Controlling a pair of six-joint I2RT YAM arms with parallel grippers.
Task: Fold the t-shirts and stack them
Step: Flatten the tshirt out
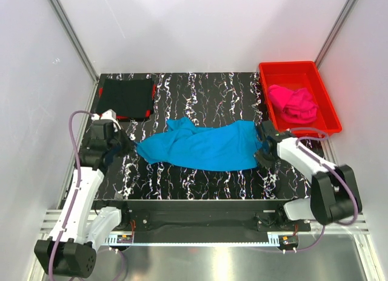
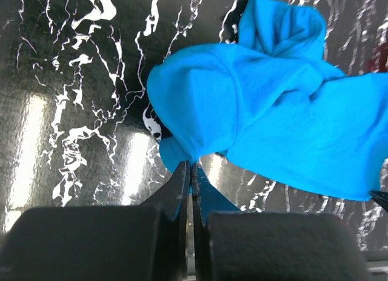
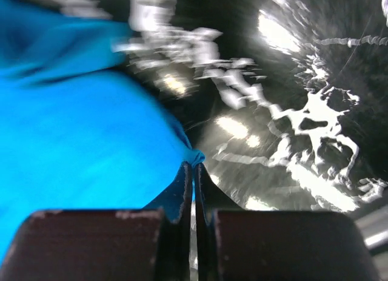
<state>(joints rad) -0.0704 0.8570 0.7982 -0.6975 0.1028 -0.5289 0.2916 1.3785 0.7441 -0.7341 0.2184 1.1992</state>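
Wide across the floor of the cell lies the black table (image 1: 206, 187), glossy and shot through with white marble veins, and right across its middle stretches the turquoise-blue t-shirt (image 1: 206, 147), rumpled and pulled long from left to right, with a bunched hump of cloth rising at its far side near the centre. Over at the far right corner sits the red bin (image 1: 327, 111), reaching over the table's right edge. At the far left corner is the black t-shirt (image 1: 126, 98), folded to a flat square, with thin red edges peeking out from under it. Inside the bin, toward its near end, the hot pink t-shirt (image 1: 294, 104) lies in a loose crumpled heap. Now the small players: the left gripper (image 1: 134, 148) is down at the blue shirt's left tip, and the wrist view shows its fingers (image 2: 176, 190) pressed together with a fold of blue cloth nipped between them. The right gripper (image 1: 260, 148) is at the opposite end, its fingers (image 3: 179, 193) likewise pinched tight on a little corner of the same shirt.
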